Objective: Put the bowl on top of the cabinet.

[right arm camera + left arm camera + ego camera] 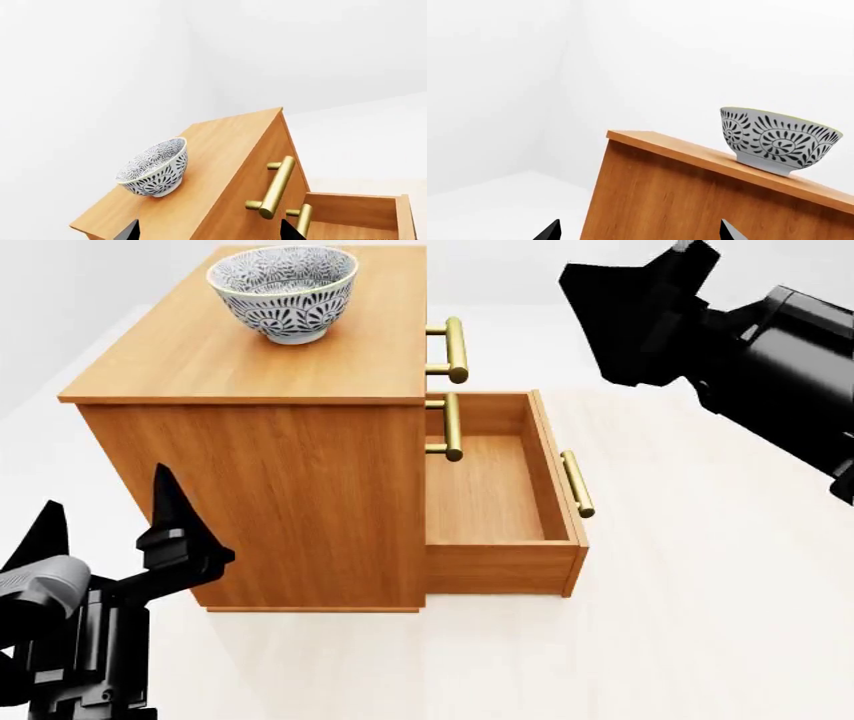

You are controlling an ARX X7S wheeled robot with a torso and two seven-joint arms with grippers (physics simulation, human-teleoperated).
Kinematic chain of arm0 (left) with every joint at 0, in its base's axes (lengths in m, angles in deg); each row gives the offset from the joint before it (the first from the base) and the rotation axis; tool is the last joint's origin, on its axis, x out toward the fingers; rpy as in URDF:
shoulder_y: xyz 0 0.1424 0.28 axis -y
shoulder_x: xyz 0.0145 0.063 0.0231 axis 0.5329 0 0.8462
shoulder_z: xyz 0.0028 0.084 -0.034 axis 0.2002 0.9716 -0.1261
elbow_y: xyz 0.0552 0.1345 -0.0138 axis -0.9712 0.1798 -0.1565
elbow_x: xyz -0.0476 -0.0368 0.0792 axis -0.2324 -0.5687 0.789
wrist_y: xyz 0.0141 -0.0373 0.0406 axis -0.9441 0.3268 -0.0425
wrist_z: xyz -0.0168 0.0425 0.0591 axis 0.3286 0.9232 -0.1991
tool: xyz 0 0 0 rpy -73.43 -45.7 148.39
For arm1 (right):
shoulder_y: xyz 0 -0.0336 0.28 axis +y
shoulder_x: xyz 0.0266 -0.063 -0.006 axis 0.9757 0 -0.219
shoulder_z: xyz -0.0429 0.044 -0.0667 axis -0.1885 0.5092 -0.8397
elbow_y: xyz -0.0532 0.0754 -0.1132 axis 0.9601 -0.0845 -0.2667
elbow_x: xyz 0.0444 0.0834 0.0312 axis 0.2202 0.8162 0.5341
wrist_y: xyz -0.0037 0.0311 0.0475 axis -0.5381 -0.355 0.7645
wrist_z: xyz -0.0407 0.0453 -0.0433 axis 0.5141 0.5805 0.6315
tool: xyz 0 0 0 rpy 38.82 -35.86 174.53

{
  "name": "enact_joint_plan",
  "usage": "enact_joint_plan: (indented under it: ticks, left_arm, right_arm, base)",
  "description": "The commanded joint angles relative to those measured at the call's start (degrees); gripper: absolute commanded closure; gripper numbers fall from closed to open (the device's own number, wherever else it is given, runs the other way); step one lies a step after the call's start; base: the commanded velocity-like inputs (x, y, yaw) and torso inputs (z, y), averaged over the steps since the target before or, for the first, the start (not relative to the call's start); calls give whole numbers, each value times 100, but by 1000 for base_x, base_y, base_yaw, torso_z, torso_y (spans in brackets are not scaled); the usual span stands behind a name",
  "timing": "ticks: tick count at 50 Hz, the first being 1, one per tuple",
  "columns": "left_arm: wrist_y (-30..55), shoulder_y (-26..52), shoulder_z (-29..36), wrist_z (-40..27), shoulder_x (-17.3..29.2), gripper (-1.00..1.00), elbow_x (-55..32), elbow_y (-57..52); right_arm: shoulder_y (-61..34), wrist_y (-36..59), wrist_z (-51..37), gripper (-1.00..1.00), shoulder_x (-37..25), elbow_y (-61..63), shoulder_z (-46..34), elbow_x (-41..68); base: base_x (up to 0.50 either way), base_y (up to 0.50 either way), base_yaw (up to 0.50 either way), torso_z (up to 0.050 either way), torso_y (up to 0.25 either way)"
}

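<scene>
On top of the cabinet (254, 360) the bowl (283, 292) is sitting upright on its small foot, toward the far part of the flat top and touching nothing else. Both hands are hanging apart from it and carrying nothing. Low beside the cabinet's near side panel, the left hand (114, 525) is standing with its dark fingers spread. Off past the drawer side and well clear of the bowl, the right hand (627, 325) is hovering; its wrist view is showing two fingertips set wide apart. At the front, the lower drawer (501, 490) is standing pulled out, brass handles (455, 348) lining the front.
</scene>
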Motion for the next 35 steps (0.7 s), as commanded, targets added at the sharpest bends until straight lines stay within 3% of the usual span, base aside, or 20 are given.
enact_joint_plan:
  ticks: [1,23,35]
  left_arm:
    - [-12,-2,4,-5,10,-100,0,0]
    - [-42,-14,12,-9,22,-100,-2,15]
    - [-63,-6,18,2,25,-100,-13,40]
  right_arm:
    - [299,-369,-8,-100,-512,631,21,-456]
    - [793,-1078,86,-100,-1556,1771,-18,-1369]
    - [776,-1042,-195,-100,-1505,1900,84,-1612]
  base:
    - [0,0,0,0,0]
    - [0,0,0,0,0]
    - [0,0,0,0,0]
